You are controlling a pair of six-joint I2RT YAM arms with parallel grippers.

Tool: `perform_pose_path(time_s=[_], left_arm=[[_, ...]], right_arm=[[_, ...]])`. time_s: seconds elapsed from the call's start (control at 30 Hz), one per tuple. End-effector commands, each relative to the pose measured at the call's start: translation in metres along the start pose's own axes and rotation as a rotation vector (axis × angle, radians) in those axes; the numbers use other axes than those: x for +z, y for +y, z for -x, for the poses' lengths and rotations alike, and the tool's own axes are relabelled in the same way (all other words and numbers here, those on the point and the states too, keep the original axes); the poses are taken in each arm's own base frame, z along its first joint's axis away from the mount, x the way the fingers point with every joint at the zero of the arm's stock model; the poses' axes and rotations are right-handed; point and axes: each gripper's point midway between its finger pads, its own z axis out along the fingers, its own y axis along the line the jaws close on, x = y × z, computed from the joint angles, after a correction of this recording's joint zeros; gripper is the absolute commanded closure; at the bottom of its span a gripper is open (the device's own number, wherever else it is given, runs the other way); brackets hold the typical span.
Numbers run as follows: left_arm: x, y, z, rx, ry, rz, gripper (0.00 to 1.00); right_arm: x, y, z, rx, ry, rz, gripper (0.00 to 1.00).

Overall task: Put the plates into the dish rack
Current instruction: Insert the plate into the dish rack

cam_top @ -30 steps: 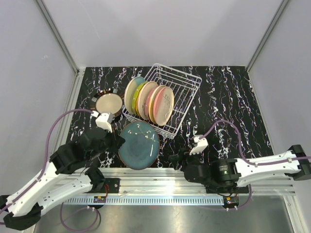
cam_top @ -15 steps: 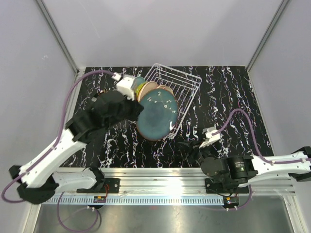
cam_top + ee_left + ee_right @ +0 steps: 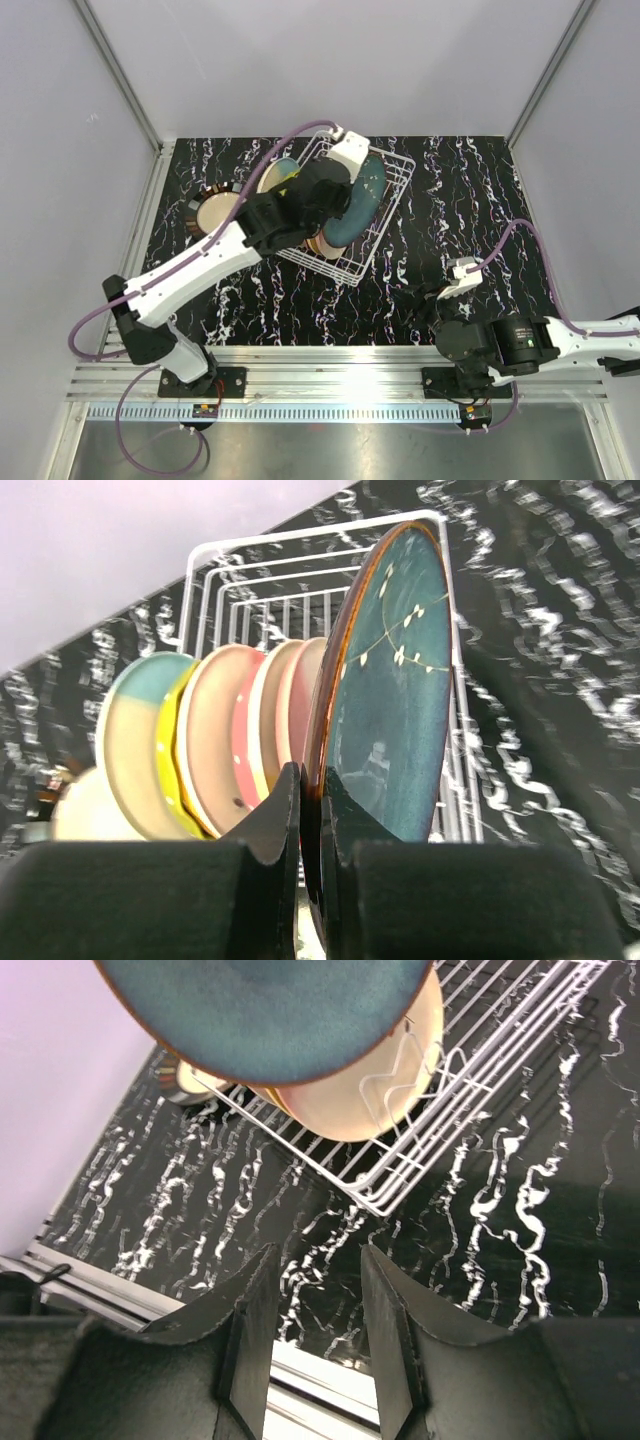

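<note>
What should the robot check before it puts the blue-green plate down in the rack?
1. Left jaws clamped on the teal plate rim: ok.
2. Teal plate standing on edge over the dish rack: ok.
3. Clear of the standing plates beside it: cannot tell.
4. Slot underneath free: cannot tell, the plate hides it.
5. Right jaws open, empty, away from the rack: ok.

Left arm (image 3: 190, 266) and right arm (image 3: 590, 340): white links, black joints, purple cables (image 3: 300, 128). Right tool (image 3: 316, 1260) has 2 black tapered fingers (image 3: 250, 1330).
</note>
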Motion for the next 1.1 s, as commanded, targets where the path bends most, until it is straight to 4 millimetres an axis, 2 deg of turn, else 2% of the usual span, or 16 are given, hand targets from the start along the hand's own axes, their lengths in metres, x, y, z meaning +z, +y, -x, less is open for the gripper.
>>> perform_pose_path(time_s=[0.0,0.2,0.5,0.77,1.07], left_arm=[[-0.010,0.017,0.071,-0.058,-0.227,0.135,1.00],[0.013,0.014,0.056,-0.002,-0.181,0.204,1.00],[0.036,0.013,0.031,0.029,-0.111,0.294,1.00],[0.059,-0.006,0.009,0.015,-0.064,0.263,1.00],[0.078,-0.017,-0.016,0.020,0.007,0.284,1.00]], right_arm=[[-0.004,-0.013,0.014,0.044,-0.037,-0.045,0.55],[-0.007,-0.024,0.009,0.082,-0.024,-0.038,0.55],[-0.006,-0.024,0.003,0.052,-0.010,-0.054,0.54],[-0.007,-0.031,-0.001,0.074,0.000,-0.058,0.54],[-0.008,-0.035,-0.006,0.072,0.013,-0.063,0.54]])
